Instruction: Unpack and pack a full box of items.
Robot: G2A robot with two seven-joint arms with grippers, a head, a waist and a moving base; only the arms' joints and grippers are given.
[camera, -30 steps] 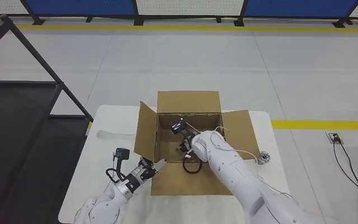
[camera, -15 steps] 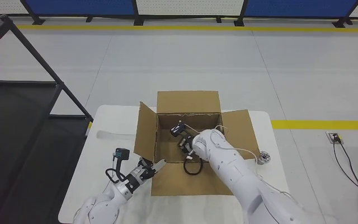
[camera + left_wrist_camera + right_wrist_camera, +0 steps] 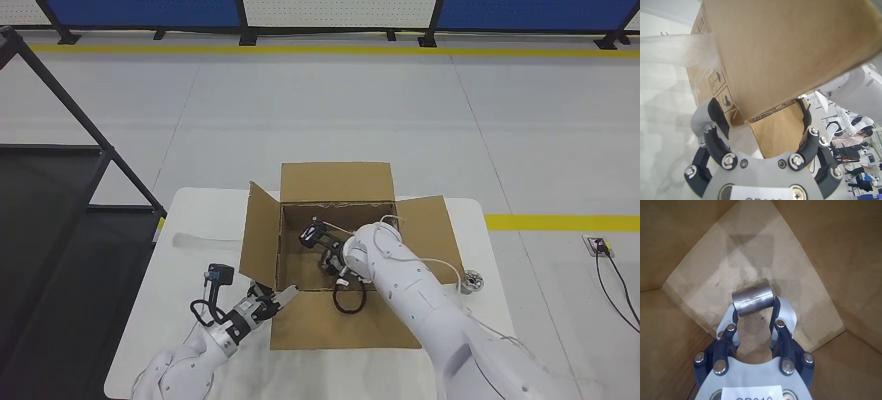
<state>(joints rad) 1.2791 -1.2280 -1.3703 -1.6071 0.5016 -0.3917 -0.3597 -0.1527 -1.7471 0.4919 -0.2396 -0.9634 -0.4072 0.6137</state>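
An open cardboard box (image 3: 335, 182) stands in the middle of the white table (image 3: 200, 280), all flaps folded out. My right arm goes down into it. There my right gripper (image 3: 754, 308) is shut on a short metal cylinder (image 3: 752, 301), held crosswise at the fingertips just above the box floor (image 3: 753, 256). My left gripper (image 3: 275, 298) is at the box's near left corner. It is open (image 3: 762, 117), one finger on each side of the front flap's edge (image 3: 776, 130) without pressing it.
A pale strip of tape (image 3: 205, 240) hangs off the box's left side onto the table. A small metal part (image 3: 472, 283) lies on the table right of the box. A black frame (image 3: 100, 180) stands beyond the table's left edge.
My right wrist has shifted slightly toward the box's back left. The left arm has barely moved.
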